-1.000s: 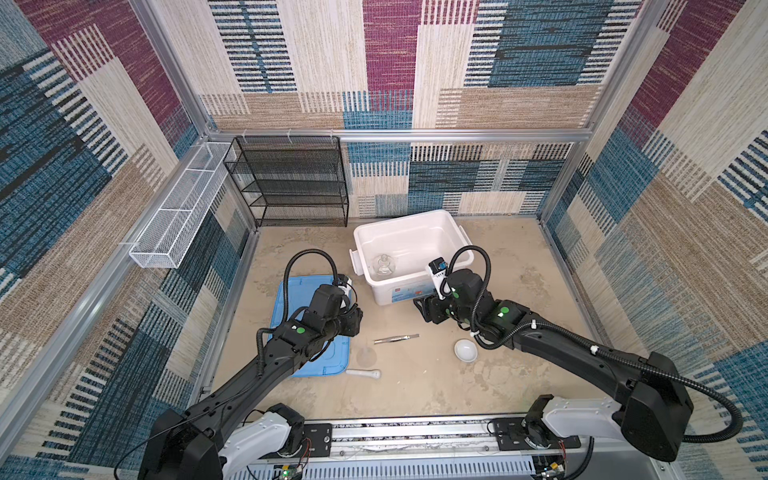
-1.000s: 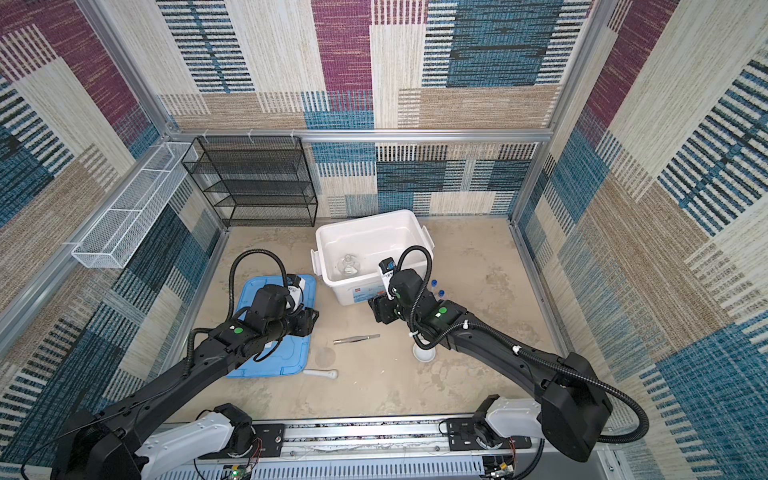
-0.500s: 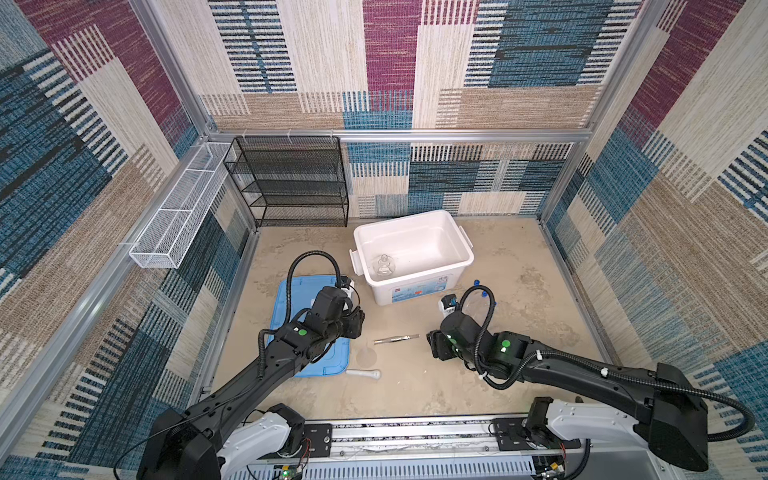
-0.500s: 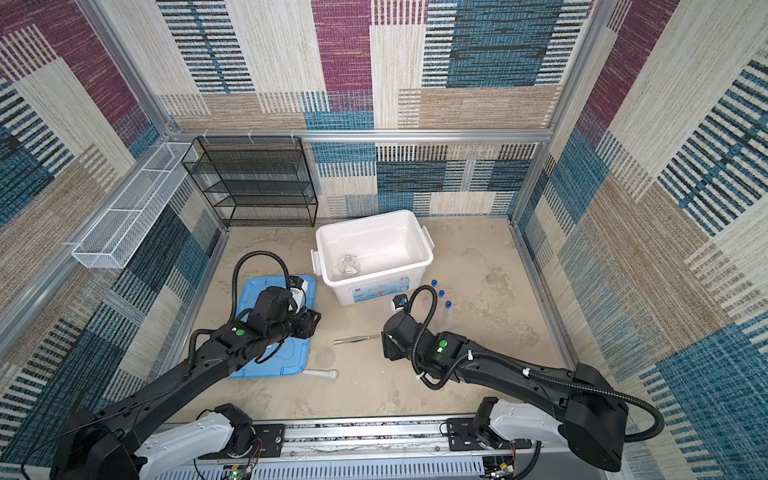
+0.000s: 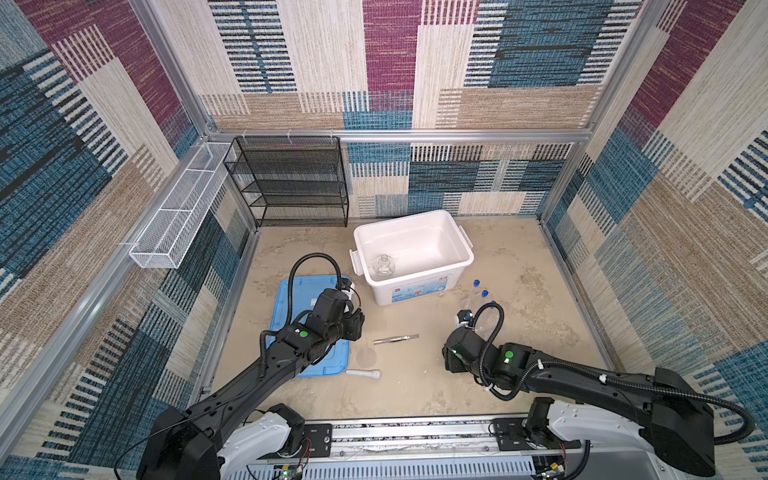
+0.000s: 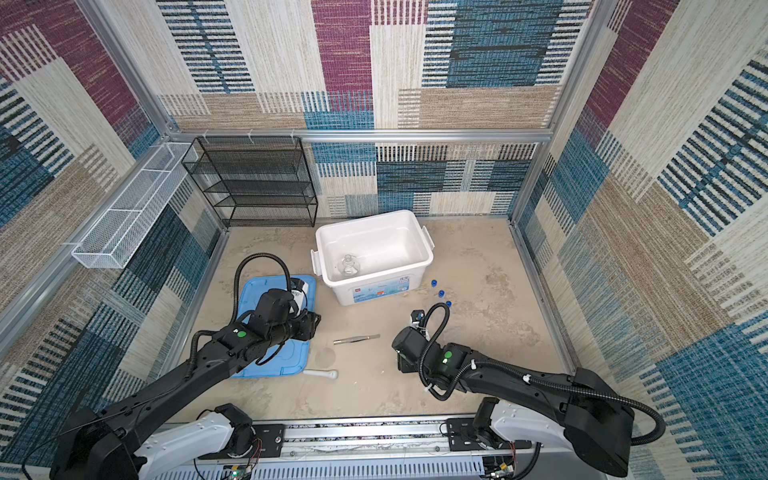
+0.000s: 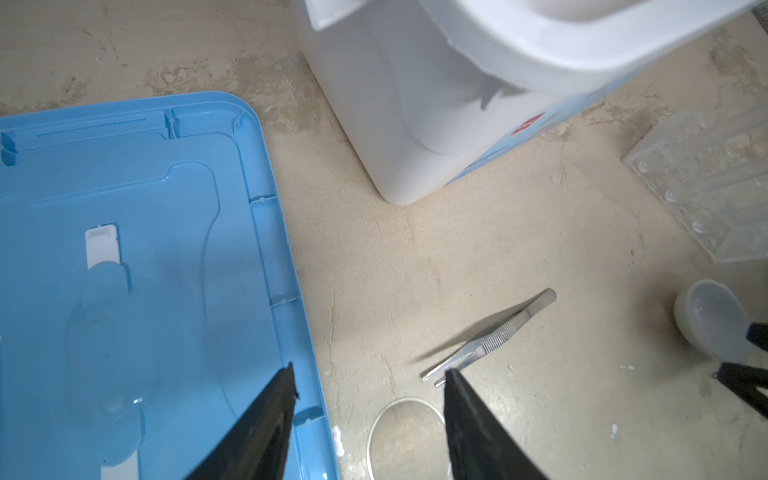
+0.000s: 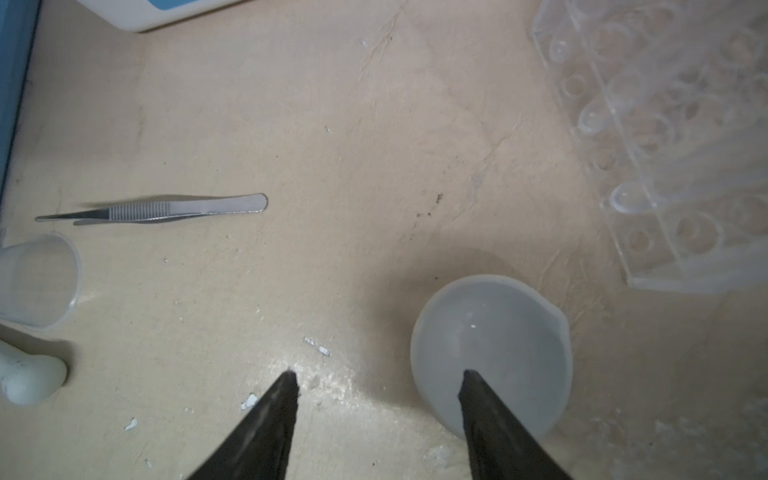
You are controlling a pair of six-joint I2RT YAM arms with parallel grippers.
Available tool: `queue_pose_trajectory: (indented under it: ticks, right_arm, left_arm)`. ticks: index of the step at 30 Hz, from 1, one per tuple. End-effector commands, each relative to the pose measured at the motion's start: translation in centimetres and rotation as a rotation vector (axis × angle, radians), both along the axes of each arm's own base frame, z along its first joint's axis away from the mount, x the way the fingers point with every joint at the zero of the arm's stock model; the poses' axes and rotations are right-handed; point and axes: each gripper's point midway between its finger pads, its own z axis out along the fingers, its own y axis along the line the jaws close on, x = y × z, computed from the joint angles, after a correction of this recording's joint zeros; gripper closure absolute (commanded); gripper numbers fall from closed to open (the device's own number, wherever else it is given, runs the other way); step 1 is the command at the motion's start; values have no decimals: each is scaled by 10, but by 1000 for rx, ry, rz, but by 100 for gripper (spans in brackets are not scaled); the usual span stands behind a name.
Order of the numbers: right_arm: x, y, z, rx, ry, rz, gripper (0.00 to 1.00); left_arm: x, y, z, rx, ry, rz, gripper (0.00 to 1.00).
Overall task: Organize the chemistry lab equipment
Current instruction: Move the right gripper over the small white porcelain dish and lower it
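Note:
My right gripper (image 8: 379,373) is open low over the floor. One finger reaches inside the small white bowl (image 8: 490,345) and the other stands outside its rim, with a gap to the wall. In both top views the arm hides the bowl. My left gripper (image 7: 371,372) is open and empty above the clear dish (image 7: 409,436), at the blue lid's (image 7: 124,249) edge. Metal tweezers (image 5: 396,338) lie between the arms, and the white pestle (image 5: 363,373) lies nearer the front. A glass flask (image 5: 383,266) sits in the white bin (image 5: 415,218). Blue-capped test tubes (image 5: 484,293) stand in a clear holder (image 8: 665,145).
A black wire rack (image 5: 291,183) stands against the back wall. A white mesh basket (image 5: 178,208) hangs on the left wall. The bin (image 6: 424,257) stands just behind the tweezers (image 6: 356,339), and the lid (image 6: 253,299) lies flat under my left arm.
My right arm has swung from beside the bin toward the front and down over the white bowl, which it now covers in the top views. The left arm has hardly moved.

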Motion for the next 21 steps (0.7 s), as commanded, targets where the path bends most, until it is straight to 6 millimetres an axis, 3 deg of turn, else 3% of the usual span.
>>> queue_pose_trajectory:
  ticks: [1, 21]
  right_arm:
    - [-1, 8, 0, 68, 7, -11, 35]
    - [7, 27, -18, 30, 14, 82, 30]
  left_arm:
    - [4, -1, 4, -6, -29, 3, 40]
    - [0, 2, 2, -7, -28, 11, 40]
